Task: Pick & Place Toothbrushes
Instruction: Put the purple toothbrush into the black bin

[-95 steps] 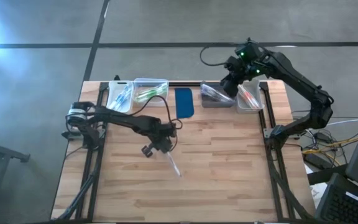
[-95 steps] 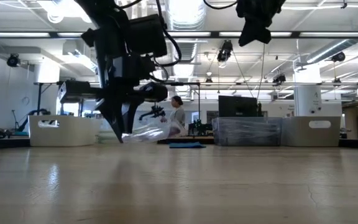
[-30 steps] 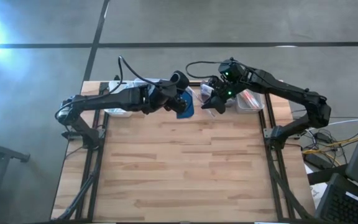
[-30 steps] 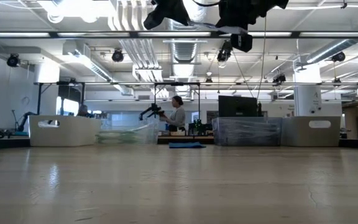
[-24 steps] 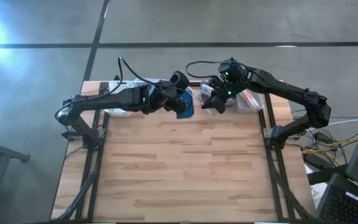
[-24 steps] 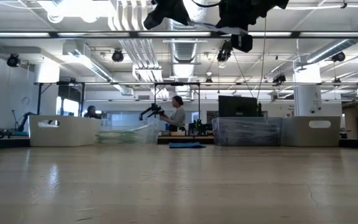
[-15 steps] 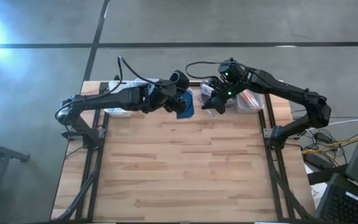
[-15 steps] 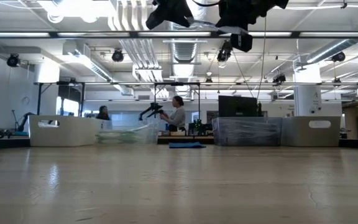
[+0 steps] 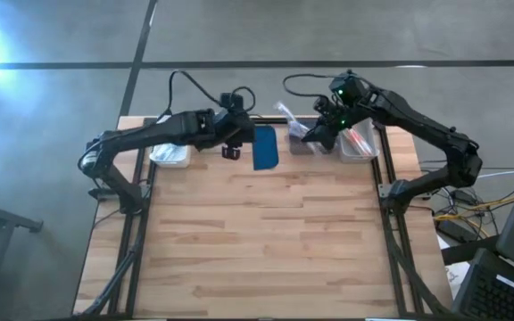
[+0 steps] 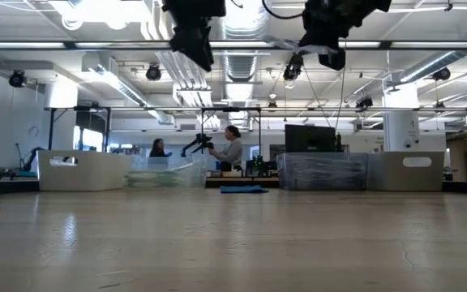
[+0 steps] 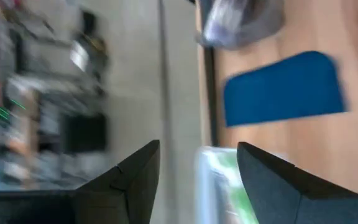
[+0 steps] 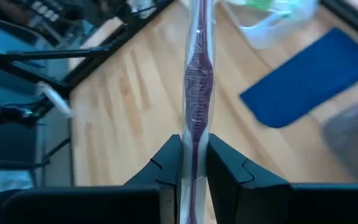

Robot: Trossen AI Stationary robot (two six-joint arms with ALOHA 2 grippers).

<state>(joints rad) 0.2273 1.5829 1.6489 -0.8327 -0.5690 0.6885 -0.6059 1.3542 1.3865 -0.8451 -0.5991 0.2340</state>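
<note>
My right gripper (image 9: 311, 134) is shut on one toothbrush (image 12: 197, 68), a dark purple stick in a clear wrapper, over the grey bin (image 9: 303, 143) at the far edge. In the high view the toothbrush (image 9: 286, 112) shows as a pale strip slanting out past the fingers. My left gripper (image 9: 231, 151) stands open with nothing between its fingers, above the table just left of the dark blue pad (image 9: 264, 147). In the left wrist view my left gripper (image 11: 197, 152) looks over a clear bin (image 11: 219, 186) holding green toothbrushes. My right gripper pinches the wrapped toothbrush between its two fingers, on the stick's near part (image 12: 194, 142). The fingers slant downward from the table's right side. The stick runs on past the fingertips toward the far left, lifted clear of table and bins.
Along the far edge stand a white bin (image 9: 169, 153), a clear bin mostly under my left arm, the blue pad, the grey bin and another clear bin (image 9: 357, 143) with red-accented sticks. Bare wood (image 9: 257, 241) fills the middle and near side. People stand beyond the table (image 10: 232, 150).
The two grippers were close together over the blue pad. My left gripper has opened, rolled its wrist and drawn back toward the table's left. My right gripper has carried the toothbrush toward the far right, over the grey bin.
</note>
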